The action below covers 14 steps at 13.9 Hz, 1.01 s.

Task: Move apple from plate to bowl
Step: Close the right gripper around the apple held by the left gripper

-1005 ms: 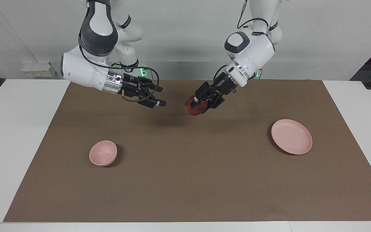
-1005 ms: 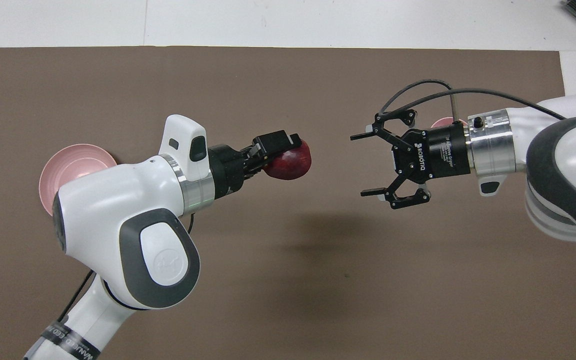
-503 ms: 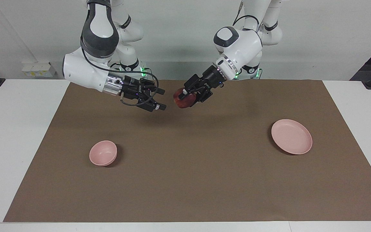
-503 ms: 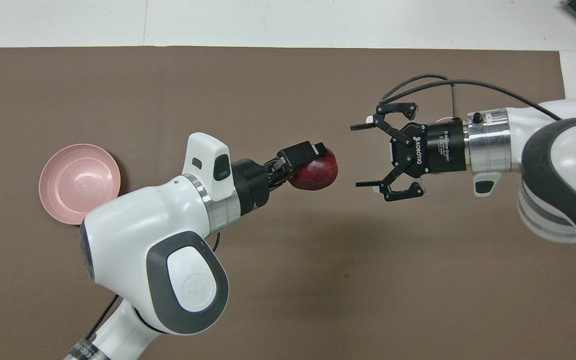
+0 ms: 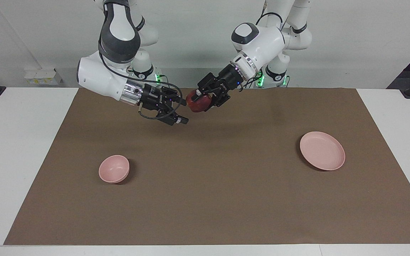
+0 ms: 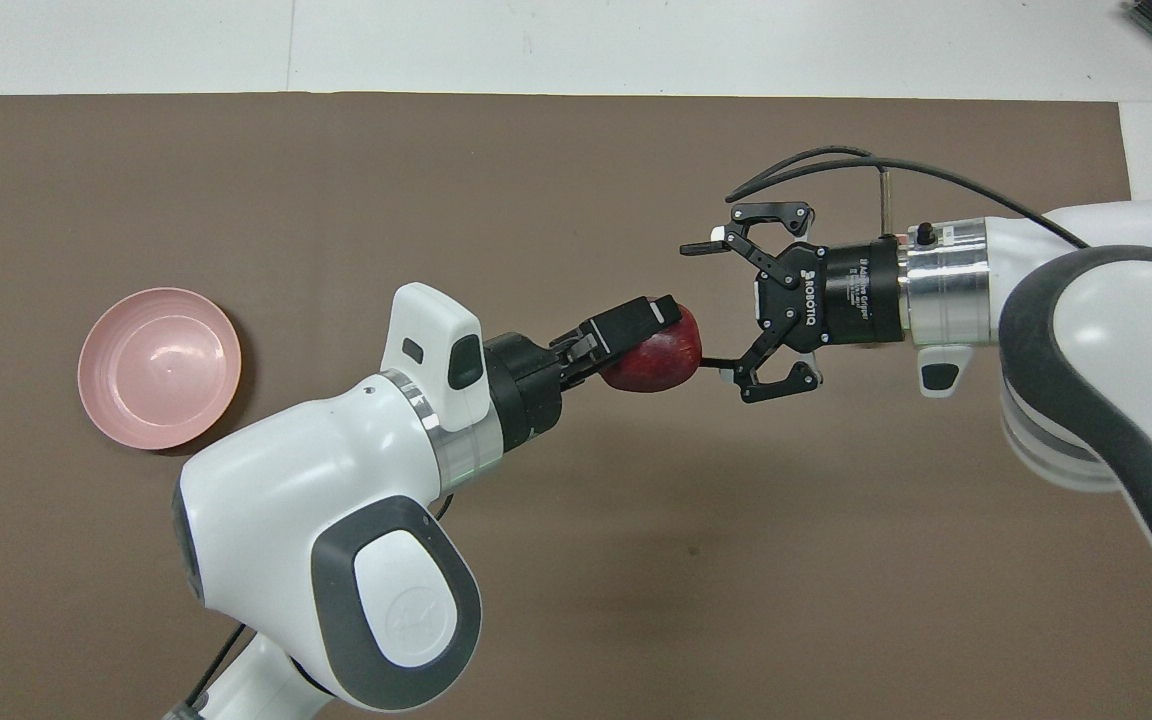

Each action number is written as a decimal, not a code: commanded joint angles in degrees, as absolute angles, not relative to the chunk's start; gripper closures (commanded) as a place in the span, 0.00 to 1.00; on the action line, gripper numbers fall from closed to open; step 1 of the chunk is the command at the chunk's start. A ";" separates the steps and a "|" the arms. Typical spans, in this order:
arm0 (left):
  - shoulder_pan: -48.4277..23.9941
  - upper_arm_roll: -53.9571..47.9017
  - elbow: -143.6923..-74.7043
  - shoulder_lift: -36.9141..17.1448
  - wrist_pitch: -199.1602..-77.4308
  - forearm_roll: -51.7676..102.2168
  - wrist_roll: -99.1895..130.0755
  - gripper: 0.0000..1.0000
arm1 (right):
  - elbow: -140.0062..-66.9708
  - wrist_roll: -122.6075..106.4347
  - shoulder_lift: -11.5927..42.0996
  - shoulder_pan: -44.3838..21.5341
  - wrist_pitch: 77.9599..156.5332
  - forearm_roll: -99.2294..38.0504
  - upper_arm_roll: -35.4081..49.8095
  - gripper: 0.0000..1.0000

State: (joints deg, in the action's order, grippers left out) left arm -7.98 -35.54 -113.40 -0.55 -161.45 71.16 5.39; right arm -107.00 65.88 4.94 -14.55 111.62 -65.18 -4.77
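My left gripper (image 5: 202, 100) is shut on the dark red apple (image 5: 195, 104) and holds it in the air over the brown mat, toward the robots' end. The overhead view shows the same gripper (image 6: 648, 335) and apple (image 6: 658, 366). My right gripper (image 5: 183, 112) is open, also in the air, with its fingertips right beside the apple; I cannot tell if they touch. It also shows in the overhead view (image 6: 709, 308). The pink plate (image 5: 322, 150) lies bare toward the left arm's end (image 6: 158, 367). The pink bowl (image 5: 114, 169) stands toward the right arm's end; the right arm hides it in the overhead view.
A brown mat (image 5: 212, 199) covers most of the white table (image 5: 16, 149). Nothing else lies on the mat.
My left gripper has carried the apple toward the right arm's end and a little higher. My right gripper has moved toward it, so the gap between them has closed.
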 commanded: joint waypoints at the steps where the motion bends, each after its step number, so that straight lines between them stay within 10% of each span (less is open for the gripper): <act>1: -8.35 -36.39 -112.50 -0.44 -163.30 72.86 4.04 1.00 | -107.49 67.06 4.57 -15.38 112.33 -66.62 -4.57 0.00; 14: -7.73 -36.65 -112.24 -0.44 -163.74 72.86 4.13 1.00 | -106.61 60.21 4.48 -15.56 102.93 -67.50 -4.48 0.00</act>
